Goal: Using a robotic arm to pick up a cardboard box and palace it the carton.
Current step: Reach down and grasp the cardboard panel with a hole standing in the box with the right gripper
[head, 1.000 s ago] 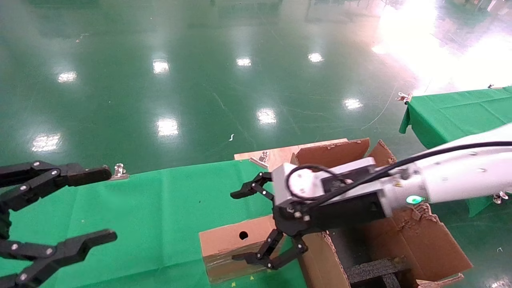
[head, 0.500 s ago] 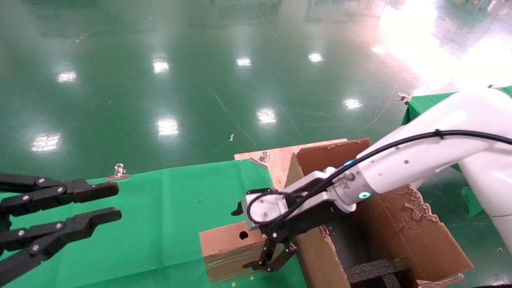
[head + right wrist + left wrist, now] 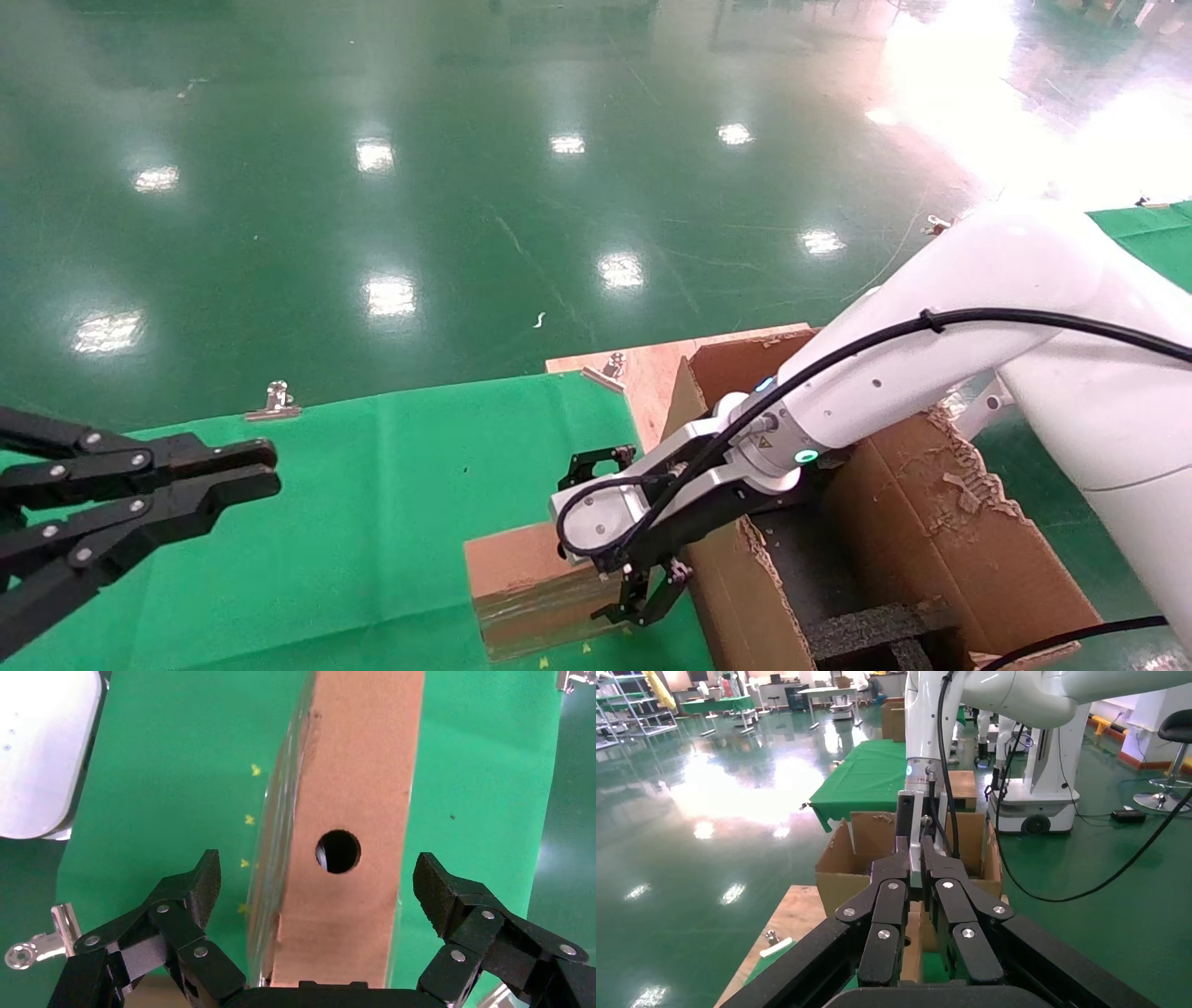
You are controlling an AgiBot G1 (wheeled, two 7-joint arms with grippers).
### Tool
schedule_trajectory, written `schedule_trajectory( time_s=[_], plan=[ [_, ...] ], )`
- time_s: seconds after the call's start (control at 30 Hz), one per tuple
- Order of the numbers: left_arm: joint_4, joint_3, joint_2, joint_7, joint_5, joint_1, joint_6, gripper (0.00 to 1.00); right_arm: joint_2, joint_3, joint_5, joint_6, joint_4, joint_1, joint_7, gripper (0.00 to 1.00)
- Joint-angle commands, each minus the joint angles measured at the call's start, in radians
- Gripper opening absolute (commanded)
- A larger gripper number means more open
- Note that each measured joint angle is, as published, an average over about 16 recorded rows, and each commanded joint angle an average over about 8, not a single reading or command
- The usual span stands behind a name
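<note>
Grasp approach: the robotic arm's right gripper point(image 3: 318, 881), fingers apart, straddled the cardboard box point(image 3: 351, 811); closing was due next. Carton point(image 3: 941, 550) at 3 o'clock; left gripper point(image 3: 237, 471) idle, fingers together.

Right arm point(image 3: 931, 363): white, reaching left and down, wrist bent downward. Right claw point(image 3: 316, 888): fingers spread wide, pointing down. Left claw point(image 3: 251, 471): black, extended level at the left, fingers pressed together.
</note>
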Motion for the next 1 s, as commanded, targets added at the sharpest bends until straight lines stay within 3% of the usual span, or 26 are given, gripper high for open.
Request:
schedule_trajectory(
  time_s=[0.03, 1.0],
  plan=[
    [0.0, 0.0, 0.0, 0.0, 0.001, 0.0, 0.0, 1.0, -0.005, -0.007, -0.008, 0.001, -0.002, 0.004, -0.002, 0.0],
    [0.0, 0.0, 0.0, 0.0, -0.001, 0.0, 0.0, 1.0, 0.003, 0.004, 0.008, 0.001, 0.001, -0.004, 0.0, 0.0]
  ],
)
